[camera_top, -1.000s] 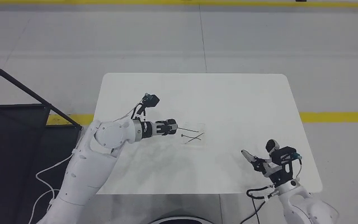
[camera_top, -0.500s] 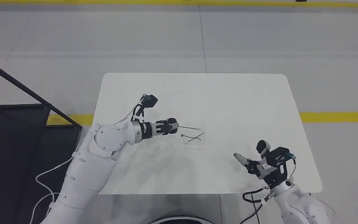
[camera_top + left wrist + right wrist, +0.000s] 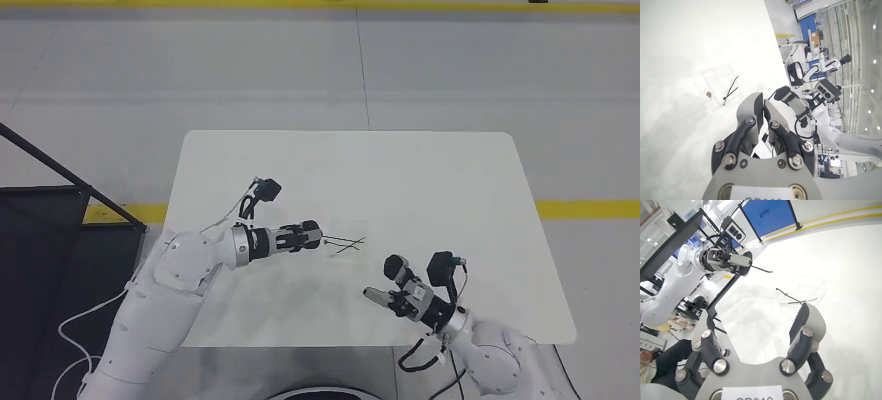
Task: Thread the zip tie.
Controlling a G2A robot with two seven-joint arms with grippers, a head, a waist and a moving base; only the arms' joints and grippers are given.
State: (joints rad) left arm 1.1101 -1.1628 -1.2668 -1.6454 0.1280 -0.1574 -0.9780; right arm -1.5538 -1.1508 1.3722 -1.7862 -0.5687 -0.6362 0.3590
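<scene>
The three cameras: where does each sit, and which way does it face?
Top view: above the arms, looking down at the table; left gripper and right gripper show.
Left wrist view: on the left wrist, looking past its shut gripper at the loose zip ties and right arm.
Right wrist view: on the right wrist, looking past its open gripper at the held zip tie.
Shared: all show the loose zip ties.

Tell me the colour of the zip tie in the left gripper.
The zip tie is black, clearest in the right wrist view.

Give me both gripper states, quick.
Left gripper: closed, holding a black zip tie.
Right gripper: open, empty.
</scene>
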